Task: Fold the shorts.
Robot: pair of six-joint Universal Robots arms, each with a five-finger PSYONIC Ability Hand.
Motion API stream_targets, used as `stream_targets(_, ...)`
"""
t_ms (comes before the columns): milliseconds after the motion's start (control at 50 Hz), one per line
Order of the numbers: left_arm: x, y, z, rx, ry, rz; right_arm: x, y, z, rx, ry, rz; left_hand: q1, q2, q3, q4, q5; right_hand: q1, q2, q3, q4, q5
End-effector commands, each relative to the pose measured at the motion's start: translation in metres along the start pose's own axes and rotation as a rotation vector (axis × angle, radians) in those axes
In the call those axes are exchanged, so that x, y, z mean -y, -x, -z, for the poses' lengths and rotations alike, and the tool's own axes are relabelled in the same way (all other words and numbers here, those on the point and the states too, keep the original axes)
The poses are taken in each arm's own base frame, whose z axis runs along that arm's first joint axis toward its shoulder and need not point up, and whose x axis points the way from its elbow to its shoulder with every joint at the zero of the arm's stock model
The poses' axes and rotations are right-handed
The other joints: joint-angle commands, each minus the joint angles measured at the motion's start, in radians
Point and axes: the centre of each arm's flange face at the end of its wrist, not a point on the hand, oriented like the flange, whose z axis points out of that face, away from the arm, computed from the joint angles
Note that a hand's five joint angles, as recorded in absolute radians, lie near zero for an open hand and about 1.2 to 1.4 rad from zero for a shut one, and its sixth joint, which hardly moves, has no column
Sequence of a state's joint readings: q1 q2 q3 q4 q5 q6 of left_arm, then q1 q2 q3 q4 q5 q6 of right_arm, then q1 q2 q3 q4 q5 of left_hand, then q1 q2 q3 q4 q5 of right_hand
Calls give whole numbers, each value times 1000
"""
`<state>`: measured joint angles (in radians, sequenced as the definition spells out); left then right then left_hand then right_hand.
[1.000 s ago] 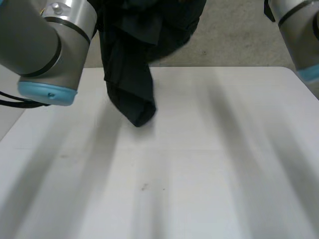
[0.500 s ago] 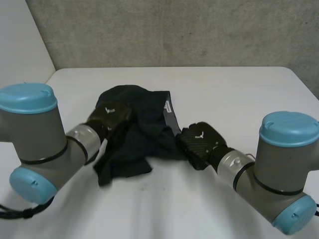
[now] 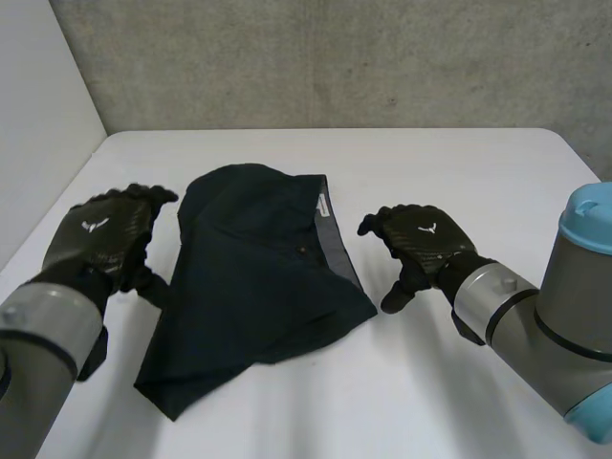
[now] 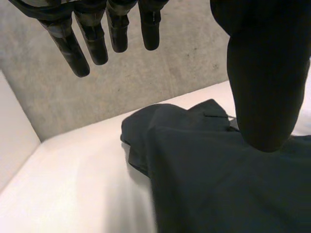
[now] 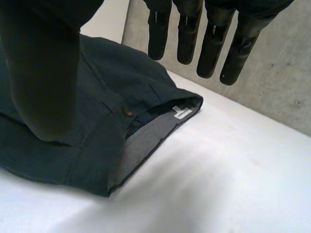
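- Left arm (image 3: 33, 363) and right arm (image 3: 564, 325): grey joints that enter the head view at 7 and 4 o'clock. The right one carries a light-blue cap.
- Shorts (image 3: 253, 287): dark cloth spread on the white worktop (image 3: 478, 182) between the two hands. The near corner points to 7 o'clock.
- Left hand (image 3: 100, 239): at 9 o'clock of the shorts, just beside their edge. Its fingers (image 4: 80, 46) are straight and held wide of the thumb, and they grip nothing.
- Right hand (image 3: 421, 239): at 3 o'clock of the shorts, near them but apart from the cloth. Its fingers (image 5: 214, 46) are straight and clear of the thumb, with nothing held.
- Waistband (image 3: 337, 244): runs along the side of the shorts that faces 3 o'clock, with its grey inner face turned up. A small brown button (image 5: 127, 112) sits beside it, and a white label (image 3: 323, 204) marks its far end.
- Concrete wall (image 3: 335, 57): rises behind the far edge of the worktop at 12 o'clock.
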<state>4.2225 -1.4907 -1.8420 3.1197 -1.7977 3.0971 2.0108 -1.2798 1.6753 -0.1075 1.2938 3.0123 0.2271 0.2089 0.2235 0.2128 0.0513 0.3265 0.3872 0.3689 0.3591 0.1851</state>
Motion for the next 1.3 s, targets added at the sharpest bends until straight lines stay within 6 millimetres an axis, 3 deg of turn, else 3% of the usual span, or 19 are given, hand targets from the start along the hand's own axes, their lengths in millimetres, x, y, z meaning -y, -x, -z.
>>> stream_targets(20, -28, 7, 12, 24, 143, 157, -14, 6, -5, 30, 60, -8, -49, -31, -45, -35, -48, -10, -70, -52, -42, -43)
stream_targets(120, -40, 13, 18, 57, 243, 177, -27, 7, -12, 38, 95, -7, -49, -31, -45, -35, -48, -10, -70, -52, -42, -43)
stream_targets(220, -53, 24, 17, 111, 296, 179, -37, 24, -24, 84, 79, 48, -52, -34, -48, -38, -50, 5, -56, -37, -28, -28)
stream_targets(420, -77, 36, -2, 173, 345, 178, -53, 38, -38, 133, 81, 260, -53, -34, -49, -38, -51, 34, -26, -8, 2, 1)
stream_targets(600, -99, 47, -20, 226, 422, 186, -63, 43, -63, 137, 82, 299, -53, -34, -49, -38, -51, 113, 53, 71, 81, 80)
stream_targets(720, -110, 42, -24, 187, 471, 184, -58, 37, -79, 90, 58, 325, -53, -34, -49, -38, -51, 453, 393, 411, 421, 420)
stream_targets(760, -110, 40, -24, 167, 475, 187, -58, 36, -82, 85, 56, 329, -53, -34, -49, -38, -51, 729, 668, 686, 696, 696)
stream_targets(780, -111, 39, -24, 157, 480, 188, -55, 36, -84, 84, 47, 331, -53, -34, -49, -38, -51, 1066, 1006, 1024, 1034, 1033)
stream_targets(1000, -119, 31, -36, 97, 460, 195, -14, 32, -71, 52, -47, 280, -2, 16, 2, 12, -1, 1070, 1009, 1027, 1037, 1037)
stream_targets(1220, -124, 11, -47, 26, 430, 171, 1, 30, -56, 41, -69, 231, 247, 265, 251, 262, 249, 1070, 1009, 1027, 1037, 1037)
stream_targets(1240, -125, 10, -48, 23, 429, 169, 0, 30, -55, 40, -66, 228, 315, 333, 318, 329, 316, 1070, 1009, 1027, 1037, 1037)
stream_targets(1300, -125, 7, -51, 14, 413, 166, 3, 29, -53, 37, -75, 230, 915, 933, 919, 930, 917, 1070, 1009, 1027, 1037, 1037)
